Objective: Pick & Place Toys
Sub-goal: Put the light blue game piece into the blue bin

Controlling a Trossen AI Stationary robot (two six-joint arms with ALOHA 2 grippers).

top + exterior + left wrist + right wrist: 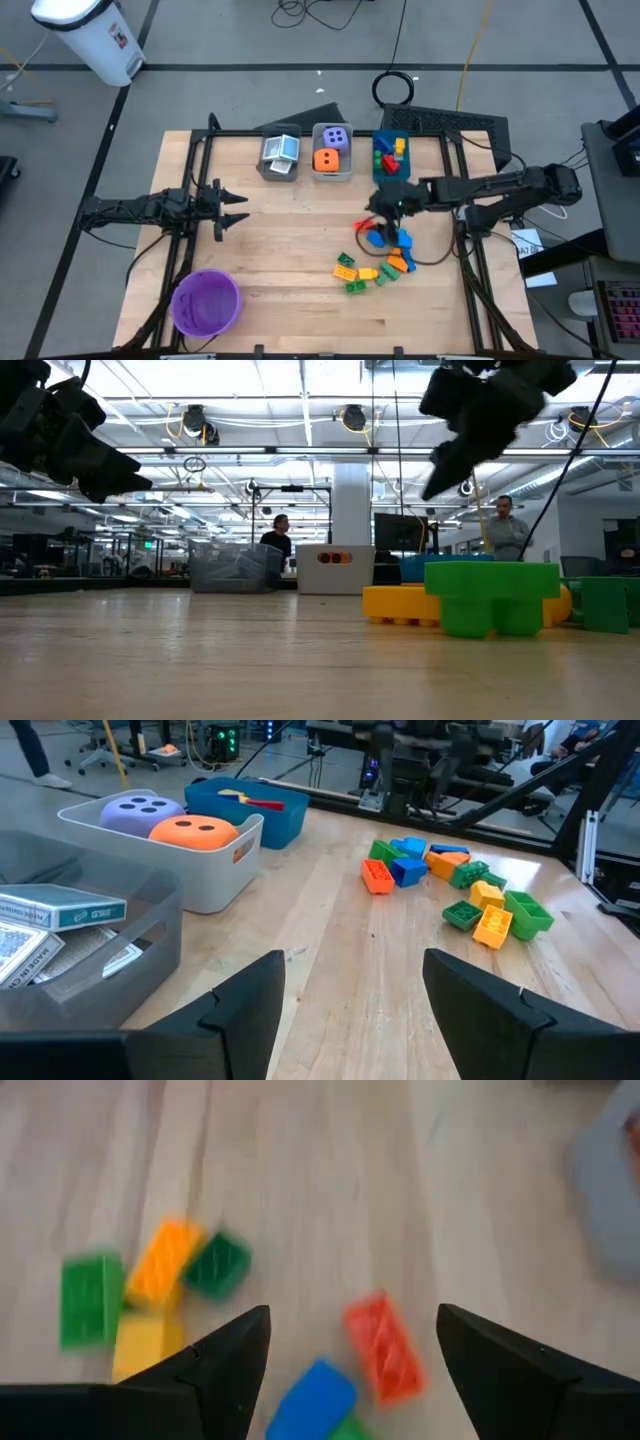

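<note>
right arm poised over the loose bricks, sorting part done

the desk (pixel 300 250) carried everything, and the layout read as a sorting job: three bins lined along its far edge, loose pieces nearer the middle. the right arm reached in from its side so that the right end effector (pixel 385 208) hung above the scattered bricks (pixel 375 262), its fingers spread with nothing between them; in the right wrist view a red brick (pixel 383 1345) and a blue brick (pixel 312 1398) lay on the wood just below the gap, which suggested it was lined up for a pick. the left arm waited well apart on the other side, its left end effector (pixel 232 209) also spread and empty, pointing toward the centre of the desk.

a purple bowl (pixel 206 301) sat alone at the near left corner, away from the work. of the bins, the grey bin (pixel 279 155) held the cards (pixel 62 907), the whitish bin (pixel 332 152) held the purple die (pixel 337 137) and the orange die (pixel 326 159) side by side, and the blue bin (pixel 391 152) at the right already had a few bricks in it. that grouping by kind was likely why the remaining bricks, near the blue bin, were the right arm's concern. they lay crowded and some touching, so a clean pinch on one piece would probably need care.
</note>
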